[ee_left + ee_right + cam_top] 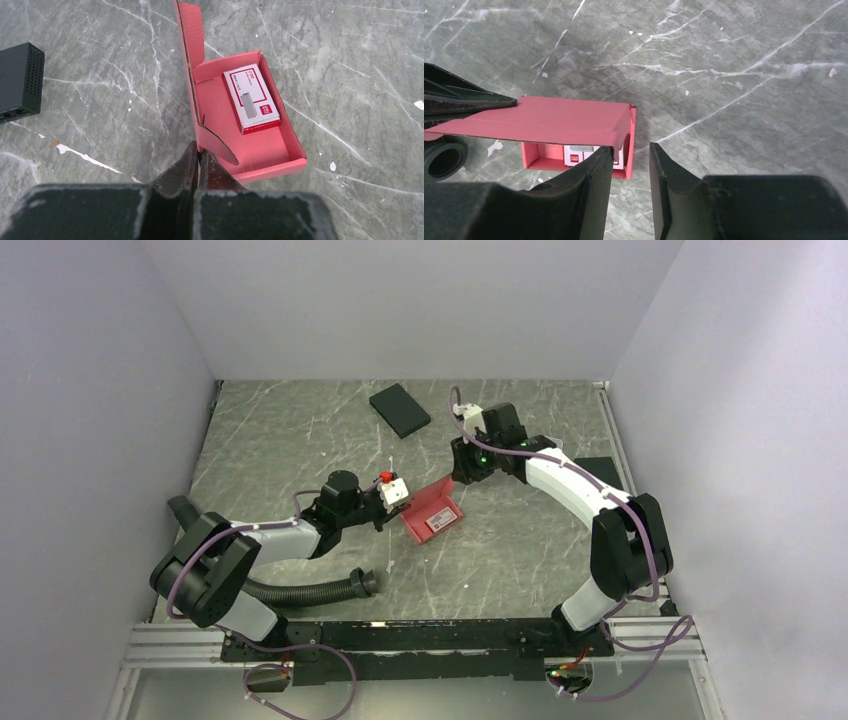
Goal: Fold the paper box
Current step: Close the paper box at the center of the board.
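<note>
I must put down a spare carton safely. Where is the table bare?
Bare: far left, between the black flat box and the left wall; near side, between the paper box and the right arm's base. Crowded: the middle, where the left gripper and right gripper meet.

The paper box lies mid-desk, a staples carton inside it. The left gripper is at its left wall, the right gripper at its rear corner; a flat box lies behind, well apart
</note>
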Available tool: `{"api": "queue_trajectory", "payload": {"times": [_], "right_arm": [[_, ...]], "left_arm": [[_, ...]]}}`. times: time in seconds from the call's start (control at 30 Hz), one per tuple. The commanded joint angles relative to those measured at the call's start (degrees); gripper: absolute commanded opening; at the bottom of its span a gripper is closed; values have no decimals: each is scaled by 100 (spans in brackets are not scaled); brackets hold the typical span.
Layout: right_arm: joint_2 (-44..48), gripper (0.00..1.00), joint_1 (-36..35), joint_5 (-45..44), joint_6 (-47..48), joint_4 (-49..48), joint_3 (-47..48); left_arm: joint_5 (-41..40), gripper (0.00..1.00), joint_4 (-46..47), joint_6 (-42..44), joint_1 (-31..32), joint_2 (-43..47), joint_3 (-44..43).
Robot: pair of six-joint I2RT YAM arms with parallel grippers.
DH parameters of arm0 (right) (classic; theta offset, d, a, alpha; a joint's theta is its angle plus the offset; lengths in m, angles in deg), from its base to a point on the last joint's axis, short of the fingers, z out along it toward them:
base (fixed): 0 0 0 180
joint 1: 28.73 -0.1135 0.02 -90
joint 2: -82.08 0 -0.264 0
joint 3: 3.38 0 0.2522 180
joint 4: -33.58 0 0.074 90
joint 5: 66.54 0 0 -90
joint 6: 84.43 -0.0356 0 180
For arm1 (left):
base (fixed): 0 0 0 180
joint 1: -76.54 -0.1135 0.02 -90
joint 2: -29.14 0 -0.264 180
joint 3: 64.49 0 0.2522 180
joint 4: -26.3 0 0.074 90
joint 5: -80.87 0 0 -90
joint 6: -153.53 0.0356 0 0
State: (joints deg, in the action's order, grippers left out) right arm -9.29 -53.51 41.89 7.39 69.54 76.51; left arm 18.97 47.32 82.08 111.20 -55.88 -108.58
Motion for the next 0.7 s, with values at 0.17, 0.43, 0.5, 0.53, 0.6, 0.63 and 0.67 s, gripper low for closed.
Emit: {"api": "queue_trajectory", "payload": {"times": [0.17, 0.43, 0.5, 0.53, 0.6, 0.63, 0.67], "right_arm": [[330, 36, 242, 428, 105, -3, 227], [158, 33, 165, 559, 152, 52, 234], [109, 33, 118, 503, 147, 38, 234], [84, 33, 102, 466, 143, 39, 234], [40, 31, 59, 391, 143, 47, 234], [21, 31, 49, 367, 143, 54, 238], [3, 30, 43, 331, 145, 63, 246]], "left_arm": [[59, 0, 91, 115, -20, 74, -8], [73, 0, 99, 79, -20, 79, -8], [74, 0, 98, 79, -20, 70, -8], [73, 0, 105, 79, -21, 79, -8], [65, 0, 107, 79, -25, 86, -8], [61, 0, 107, 79, -21, 90, -4], [61, 0, 107, 80, -20, 90, -1]]}}
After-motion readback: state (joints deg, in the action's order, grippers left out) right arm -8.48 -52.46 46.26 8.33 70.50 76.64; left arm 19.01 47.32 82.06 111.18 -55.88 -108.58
